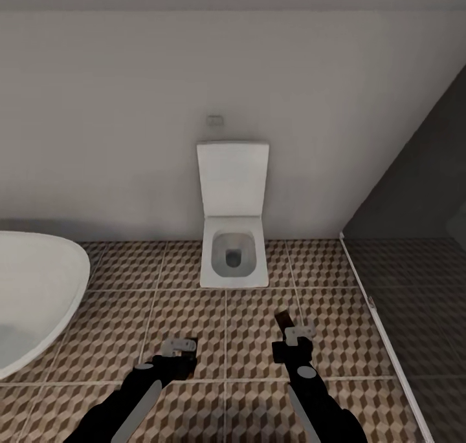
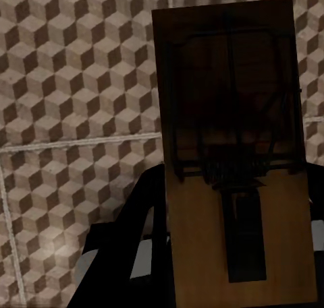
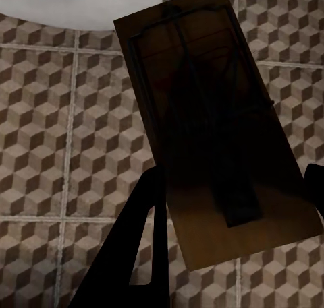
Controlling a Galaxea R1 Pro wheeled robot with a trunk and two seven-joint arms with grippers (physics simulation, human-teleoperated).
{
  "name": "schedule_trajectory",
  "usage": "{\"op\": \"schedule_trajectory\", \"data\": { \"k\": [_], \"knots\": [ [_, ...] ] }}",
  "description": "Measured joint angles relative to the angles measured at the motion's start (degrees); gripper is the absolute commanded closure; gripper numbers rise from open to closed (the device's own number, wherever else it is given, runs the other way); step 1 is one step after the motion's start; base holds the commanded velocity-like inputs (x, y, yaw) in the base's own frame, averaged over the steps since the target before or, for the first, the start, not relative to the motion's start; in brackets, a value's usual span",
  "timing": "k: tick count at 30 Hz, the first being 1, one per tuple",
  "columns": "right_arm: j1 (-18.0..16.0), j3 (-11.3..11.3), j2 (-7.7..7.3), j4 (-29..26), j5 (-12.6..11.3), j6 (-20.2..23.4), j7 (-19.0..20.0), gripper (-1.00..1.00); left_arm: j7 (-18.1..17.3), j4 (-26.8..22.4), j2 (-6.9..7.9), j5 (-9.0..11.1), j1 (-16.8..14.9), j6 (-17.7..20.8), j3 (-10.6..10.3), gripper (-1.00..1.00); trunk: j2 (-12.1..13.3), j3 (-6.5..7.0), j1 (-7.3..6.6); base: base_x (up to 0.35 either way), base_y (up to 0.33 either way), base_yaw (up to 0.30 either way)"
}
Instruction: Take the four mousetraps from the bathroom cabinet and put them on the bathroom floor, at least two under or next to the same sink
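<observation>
- Left tool [image 1: 186,347] grips a flat tan wooden mousetrap [image 2: 233,160], its lower edge cut off in the wrist view.
- Right tool [image 1: 291,332] clamps another wooden mousetrap [image 3: 216,126]; in the head view it shows edge-on at 5 o'clock over cube-patterned brown floor tiles [image 1: 188,313].

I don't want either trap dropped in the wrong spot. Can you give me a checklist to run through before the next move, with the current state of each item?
1. Left gripper holds a mousetrap: ok, the board sits between its fingers in the left wrist view.
2. Right gripper holds a mousetrap: ok, same in the right wrist view.
3. Patterned bathroom floor lies below both grippers: ok.
4. Sink in sight for placing: not ok, ahead stands the toilet, with the bathtub on the left.
5. Clear of the shower glass: ok, it stands off to the right.
</observation>
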Motion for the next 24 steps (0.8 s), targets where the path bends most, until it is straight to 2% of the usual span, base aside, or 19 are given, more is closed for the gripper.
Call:
{"op": "schedule_trajectory", "data": {
  "k": [4,17,24],
  "knots": [
    [0.0,0.0,0.0,0.0,0.0,0.0,0.0,1.0,0.0,0.0,-0.04,0.0,0.0,0.0,0.0,1.0,0.0,-0.37,-0.01,0.111,0.0,0.0],
    [0.0,0.0,0.0,0.0,0.0,0.0,0.0,1.0,0.0,0.0,-0.08,0.0,0.0,0.0,0.0,1.0,0.0,-1.55,-0.03,0.261,0.0,0.0],
    [0.0,0.0,0.0,0.0,0.0,0.0,0.0,1.0,0.0,0.0,-0.05,0.0,0.0,0.0,0.0,1.0,0.0,-2.18,0.0,0.047,0.0,0.0]
  ]
}}
